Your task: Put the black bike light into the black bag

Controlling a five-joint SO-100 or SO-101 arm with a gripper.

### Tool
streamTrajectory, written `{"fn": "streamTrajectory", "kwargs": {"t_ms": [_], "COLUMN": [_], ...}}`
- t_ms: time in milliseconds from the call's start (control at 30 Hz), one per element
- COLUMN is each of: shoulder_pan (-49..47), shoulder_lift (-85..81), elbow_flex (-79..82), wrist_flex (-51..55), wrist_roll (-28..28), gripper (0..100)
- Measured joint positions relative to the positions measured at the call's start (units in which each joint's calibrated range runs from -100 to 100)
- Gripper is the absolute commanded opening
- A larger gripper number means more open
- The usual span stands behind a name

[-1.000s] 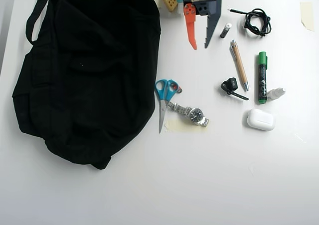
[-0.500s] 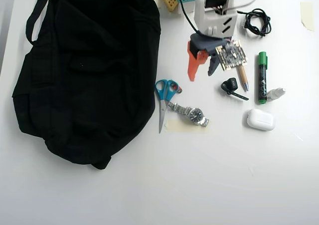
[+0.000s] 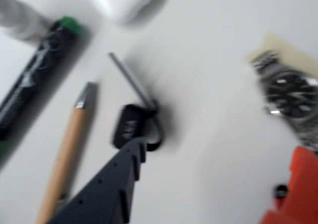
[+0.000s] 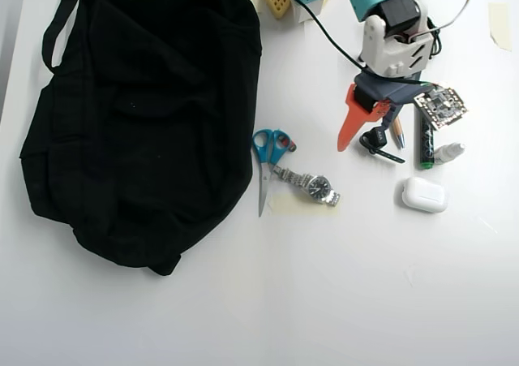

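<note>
Gripper (image 4: pixel 366 141) spread open, straddling the black bike light (image 4: pixel 374 140); nothing gripped. Light lies on table, pencil (image 3: pixel 63 156) at its 9 o'clock in wrist view. Dark finger (image 3: pixel 107 186) is still above it. Close squarely on body, not strap. Black bag (image 4: pixel 138 114) waits well away at 9 o'clock overhead.

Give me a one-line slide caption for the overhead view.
Open gripper reaching the black bike light amid desk clutter, with the black bag waiting at left.

Blue-handled steel scissors (image 4: pixel 266 157) lie beside a silver metal wristwatch (image 4: pixel 312 186); 1 white plastic earbud case (image 4: pixel 424 195) sits near a wooden pencil (image 3: pixel 63 152).
</note>
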Motion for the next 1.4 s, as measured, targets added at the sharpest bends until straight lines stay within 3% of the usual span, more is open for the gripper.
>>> {"fn": "streamTrajectory", "kwargs": {"t_ms": [167,400,833,1133,1400], "shoulder_pan": [-3.6,-4.04,-2.64,-4.4,-5.36], "shoulder_lift": [0.17,0.17,6.26,8.26,8.26], "elbow_flex": [0.43,5.2,10.24,8.11,8.11], "wrist_flex": [0.0,-1.36,-16.28,-16.79,-16.79], "wrist_roll": [-2.78,-3.71,-3.71,-4.54,-6.25], "gripper": [39,53,53,40,40]}}
